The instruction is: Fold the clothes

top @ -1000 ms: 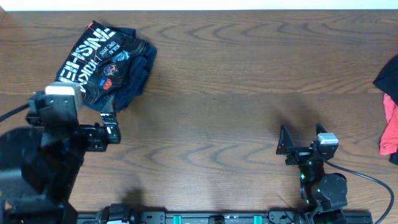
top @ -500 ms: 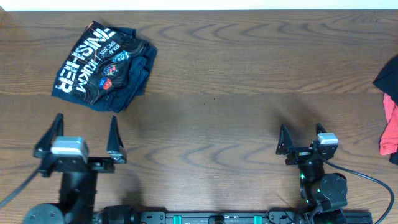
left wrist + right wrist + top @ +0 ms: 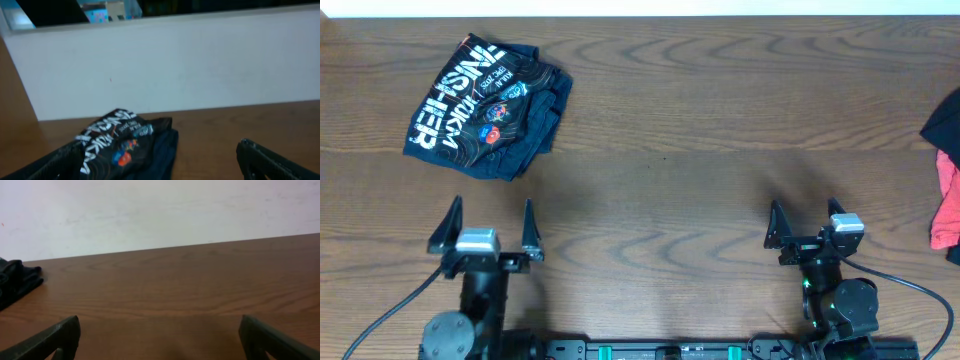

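Observation:
The clothes, a black jersey (image 3: 488,105) with white lettering and orange contour lines, lie bundled in a rough fold at the table's far left. In the left wrist view the jersey (image 3: 125,145) sits ahead of the fingers, lettering up. My left gripper (image 3: 487,222) stands open near the front edge, well short of the jersey, with nothing between its fingers (image 3: 270,160). My right gripper (image 3: 803,222) is open over bare wood at the front right, empty too (image 3: 160,325). A dark cloth edge (image 3: 17,282) shows at the far left of the right wrist view.
A dark navy garment (image 3: 942,120) and a red-pink garment (image 3: 947,205) hang in at the table's right edge. A white wall (image 3: 160,215) rises behind the table's far edge. Cables trail from both grippers at the front.
My left arm has pulled back from the jersey's near corner toward the front edge and shifted right, gripper open throughout. The jersey and right arm have not moved.

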### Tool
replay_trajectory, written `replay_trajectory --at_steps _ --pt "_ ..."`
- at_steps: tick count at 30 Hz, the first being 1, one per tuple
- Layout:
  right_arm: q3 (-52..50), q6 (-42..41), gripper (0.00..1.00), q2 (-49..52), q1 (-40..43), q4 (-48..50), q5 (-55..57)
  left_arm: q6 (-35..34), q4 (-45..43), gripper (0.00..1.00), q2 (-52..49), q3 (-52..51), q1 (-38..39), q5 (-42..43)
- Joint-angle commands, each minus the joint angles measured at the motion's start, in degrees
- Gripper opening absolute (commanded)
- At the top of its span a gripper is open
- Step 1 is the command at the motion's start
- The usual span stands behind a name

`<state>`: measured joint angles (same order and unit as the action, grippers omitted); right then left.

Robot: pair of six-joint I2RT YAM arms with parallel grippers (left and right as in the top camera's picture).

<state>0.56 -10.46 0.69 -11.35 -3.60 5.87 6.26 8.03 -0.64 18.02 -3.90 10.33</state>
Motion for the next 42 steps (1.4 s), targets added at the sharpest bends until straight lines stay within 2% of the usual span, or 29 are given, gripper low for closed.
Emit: replay_trajectory --at_steps 1,14,25,42 --pt "-0.24 -0.85 0.99 -0.35 0.42 -0.02 -0.28 0.37 -3.65 0.98 0.52 -4.70 0.79 0.55" --pt "-0.24 -0.85 0.99 -0.35 0.42 -0.02 -0.28 0.37 -10.93 0.98 0.52 -17.70 1.20 0.57" --pt "-0.24 -0.85 0.99 -0.35 0.42 -0.02 -0.28 0.39 -5.07 0.98 0.37 -17.79 2.69 0.55" --pt "-0.24 -0.85 0.99 -0.35 0.42 -0.02 -0.28 0.37 -5.09 0.98 -0.02 -17.79 2.69 0.57"
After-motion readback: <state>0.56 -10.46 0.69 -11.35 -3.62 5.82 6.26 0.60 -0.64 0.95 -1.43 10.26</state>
